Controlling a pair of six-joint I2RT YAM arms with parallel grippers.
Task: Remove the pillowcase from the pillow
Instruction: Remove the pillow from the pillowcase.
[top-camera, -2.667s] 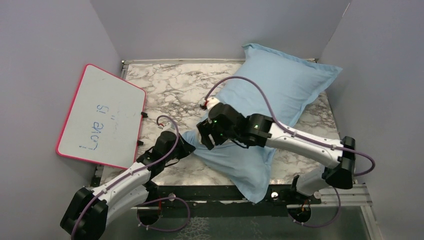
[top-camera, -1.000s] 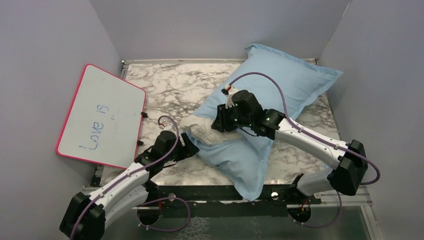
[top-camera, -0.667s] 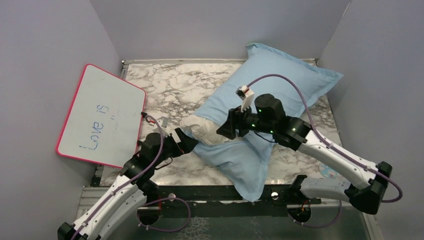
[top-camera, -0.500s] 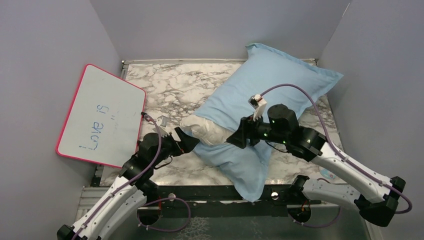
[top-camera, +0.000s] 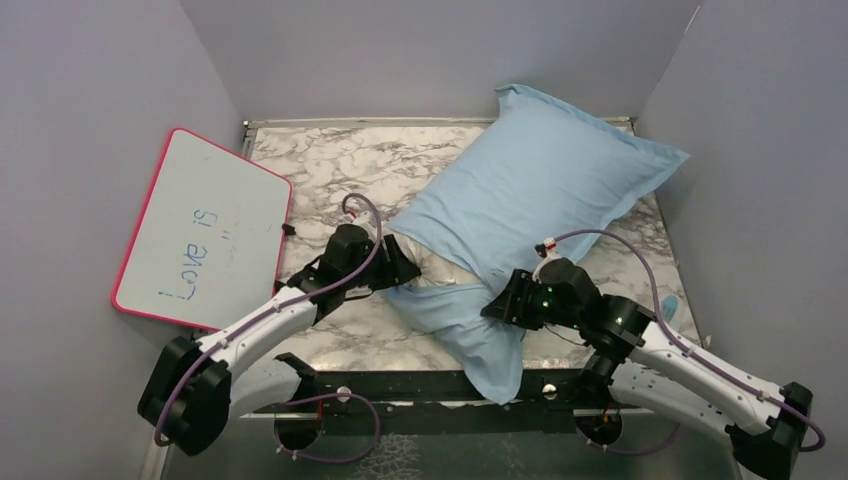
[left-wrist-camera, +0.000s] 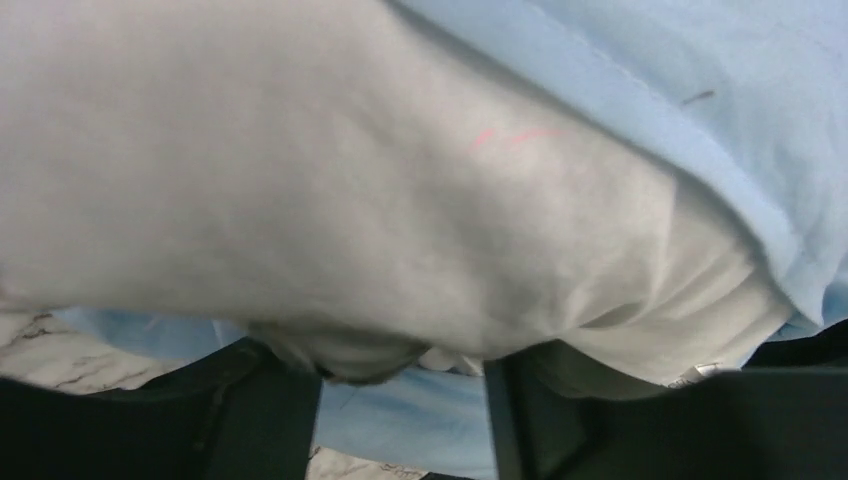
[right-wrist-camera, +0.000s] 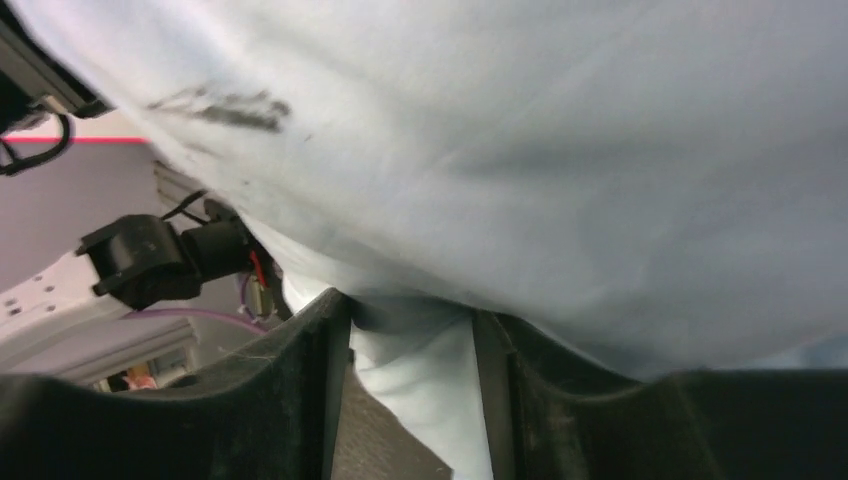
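The pillowcase (top-camera: 540, 180) is light blue and lies diagonally from the back right corner to the near middle, still round the pillow. A strip of the cream-white pillow (top-camera: 450, 276) shows at its open near-left end. My left gripper (top-camera: 400, 268) is pushed into that end. In the left wrist view the pillow (left-wrist-camera: 300, 180) fills the frame, a fold of it bulges down between the left gripper's fingers (left-wrist-camera: 402, 370), and the pillowcase edge (left-wrist-camera: 760, 120) runs at upper right. My right gripper (top-camera: 497, 305) is at the near flap, with blue pillowcase cloth (right-wrist-camera: 560, 140) bunched between its fingers (right-wrist-camera: 410, 330).
A pink-framed whiteboard (top-camera: 205, 235) leans at the left, over the marble table's (top-camera: 340, 170) edge. Grey walls close in the left, back and right. The pillowcase's near flap (top-camera: 500, 375) hangs over the front rail.
The right gripper has left the middle of the pillow and drawn back to the near right, onto the flap. The left gripper has moved right, into the open end. Less cream pillow shows.
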